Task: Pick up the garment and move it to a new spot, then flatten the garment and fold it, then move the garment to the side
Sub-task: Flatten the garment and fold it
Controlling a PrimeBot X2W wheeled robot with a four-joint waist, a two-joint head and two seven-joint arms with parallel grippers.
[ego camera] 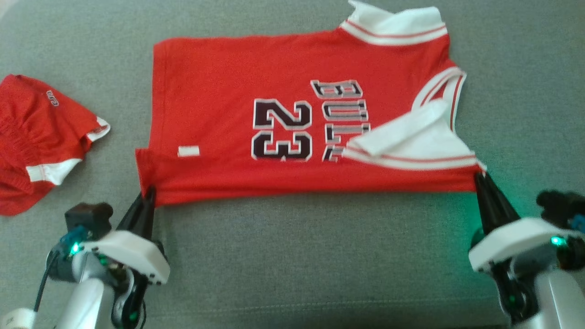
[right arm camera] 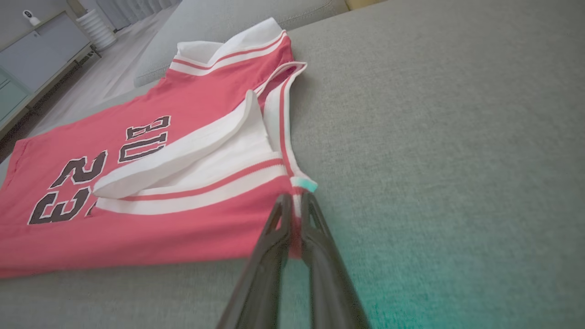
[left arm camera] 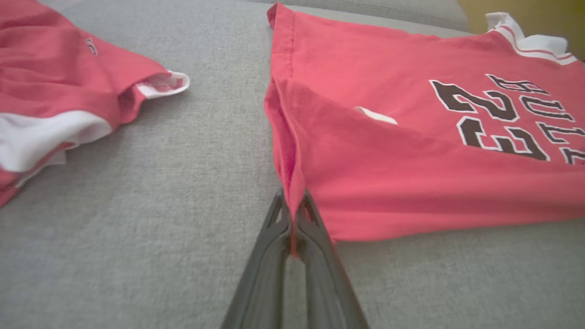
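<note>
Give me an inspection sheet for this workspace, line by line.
surface: grey fabric cushion
job's things: red jersey spread out, number up, collar to the right
clutter: red shorts left of the jersey, apart from it
grippers: left gripper shut on the jersey's hem corner; right gripper shut on its shoulder corner
cables: dark cable by the left wrist
surroundings: pale cabinet and floor

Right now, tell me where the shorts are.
In the head view the shorts lie at the far left on the grey cushion, apart from the jersey.
</note>
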